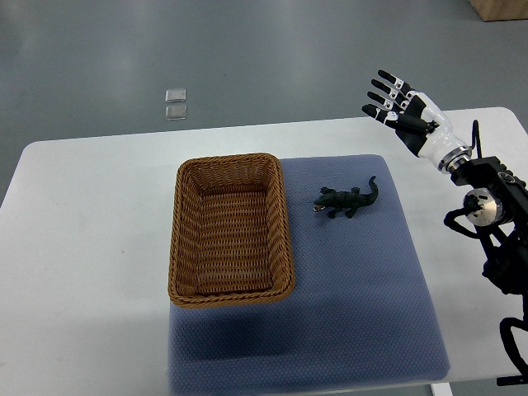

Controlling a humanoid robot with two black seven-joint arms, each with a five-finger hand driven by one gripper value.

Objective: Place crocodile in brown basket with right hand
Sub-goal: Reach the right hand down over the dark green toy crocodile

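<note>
Fingers (388,84) of right hand (411,115) spread, empty, well apart from crocodile (348,200); crocodile lies on mat (363,280) beside basket (183,241), ungrasped; reach, grasp, placing all left

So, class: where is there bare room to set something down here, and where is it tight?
Free: the white table left of the brown basket, and the blue mat below the crocodile. Tight: the gap between basket and crocodile.

Crocodile (348,200) on mat (363,272), right of basket (231,231), apart
</note>
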